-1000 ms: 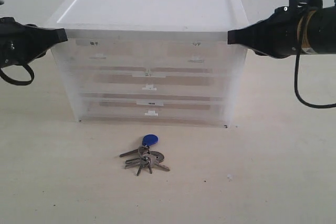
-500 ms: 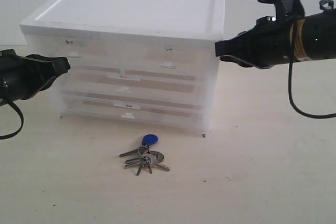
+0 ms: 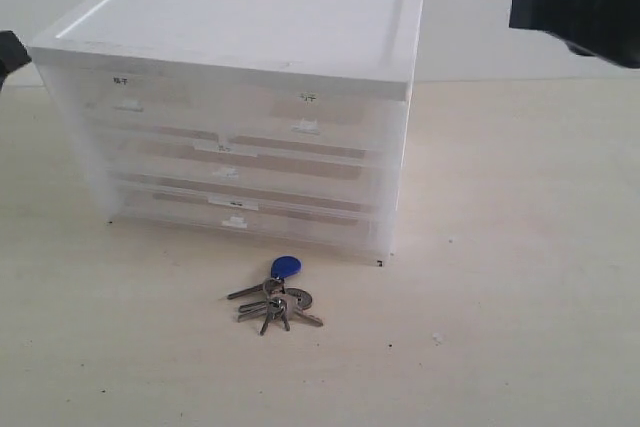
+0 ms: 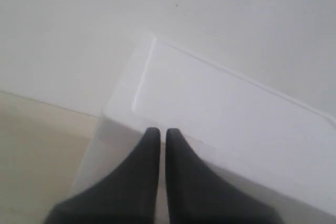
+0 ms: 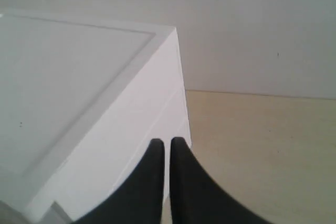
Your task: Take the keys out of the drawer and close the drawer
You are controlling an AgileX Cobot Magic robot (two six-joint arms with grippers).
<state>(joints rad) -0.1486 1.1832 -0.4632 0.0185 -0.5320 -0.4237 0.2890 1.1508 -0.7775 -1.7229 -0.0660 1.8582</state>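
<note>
Two grippers, both pinched closed on nothing: the left gripper point(image 4: 158, 134) is off the cabinet's point(image 3: 240, 17) upper left corner, the right gripper point(image 5: 167, 144) is raised beside its upper right corner, and both are clear of it. On the table point(image 3: 500, 327) the keys point(image 3: 275, 299) lie just in front of the cabinet, blue fob point(image 3: 287, 267) toward it. The lowest drawer point(image 3: 236, 209) is pushed in flush, as are the other tiers

Exterior view faces the cabinet point(image 3: 250, 27) front; wrist views, seemingly higher, share its top.
</note>
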